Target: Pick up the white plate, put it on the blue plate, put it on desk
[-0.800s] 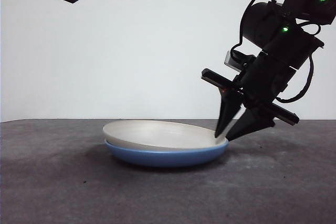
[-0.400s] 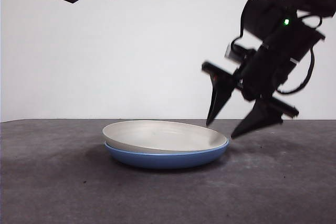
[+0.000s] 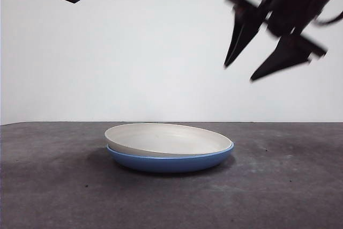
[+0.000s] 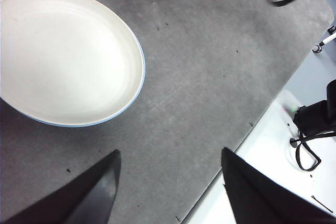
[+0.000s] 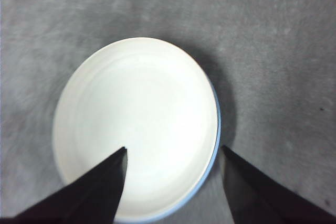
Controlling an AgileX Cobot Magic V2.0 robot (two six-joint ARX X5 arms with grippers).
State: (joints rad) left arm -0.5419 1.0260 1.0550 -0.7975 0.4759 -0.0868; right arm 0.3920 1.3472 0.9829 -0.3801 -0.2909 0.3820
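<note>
Two plates: white plate (image 3: 167, 138) nested in blue plate (image 3: 170, 161), lower centre of front view, on desk (image 3: 289, 197).
Right gripper (image 3: 252, 63): upper right of frame, blurred, jaws spread, holding nothing.
Left gripper (image 4: 168, 161): jaws apart, empty; black tip at upper left.

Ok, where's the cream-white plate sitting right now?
In the front view the wide matte cream-white plate lies nested in the glossy blue plate mid-desk, with the open right gripper above its right side.

Cream-white plate (image 3: 161, 137), faintly ringed; glossy blue plate (image 3: 170, 162); mottled grey desk (image 3: 278, 197); black pincers.
</note>
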